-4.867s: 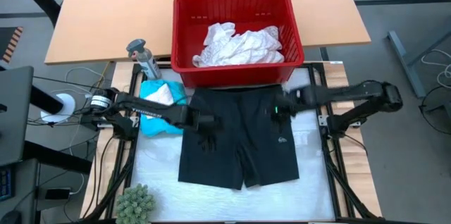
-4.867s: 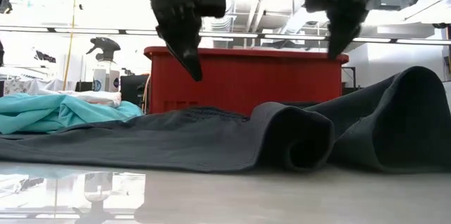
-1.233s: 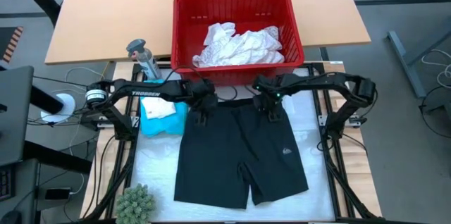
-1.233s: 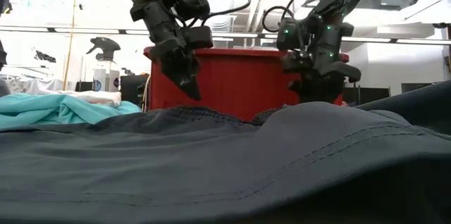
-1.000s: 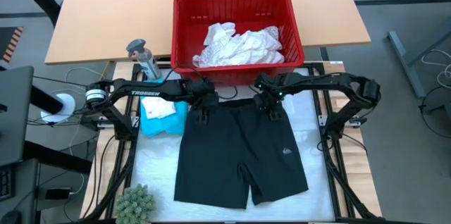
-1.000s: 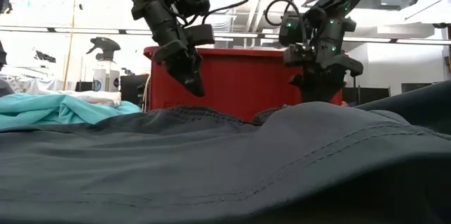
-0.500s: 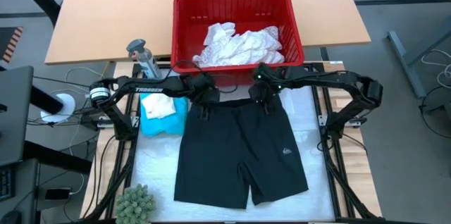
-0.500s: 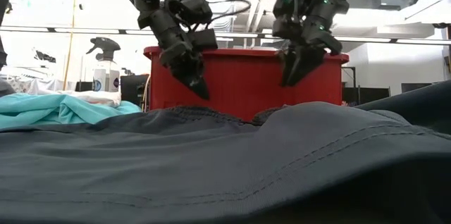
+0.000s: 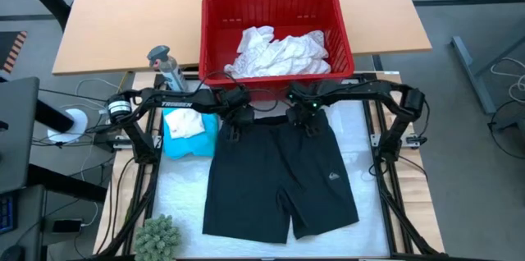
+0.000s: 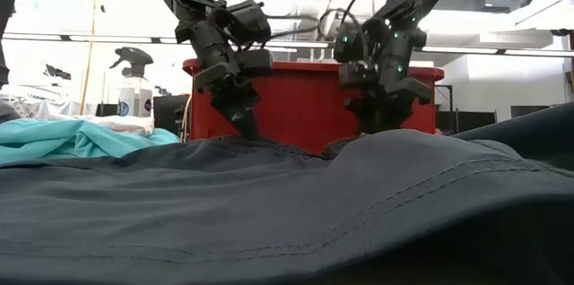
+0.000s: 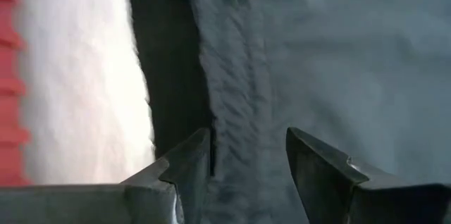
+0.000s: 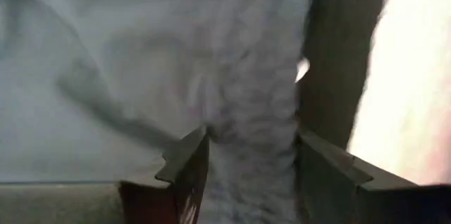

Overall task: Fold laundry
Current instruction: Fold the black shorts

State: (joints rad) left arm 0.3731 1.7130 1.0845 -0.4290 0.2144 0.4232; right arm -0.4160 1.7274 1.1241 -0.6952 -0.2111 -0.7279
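1. The black shorts (image 9: 281,180) lie flat mid-surface, waistband toward the far edge beside the red basket (image 9: 277,41), so I can fold them from the top.
2. My left tool (image 9: 235,132) straddles the waistband with fingers apart, nothing clamped.
3. My right tool (image 9: 312,127) mirrors it, also apart.
4. The teal garment (image 9: 189,134) waits at the left.
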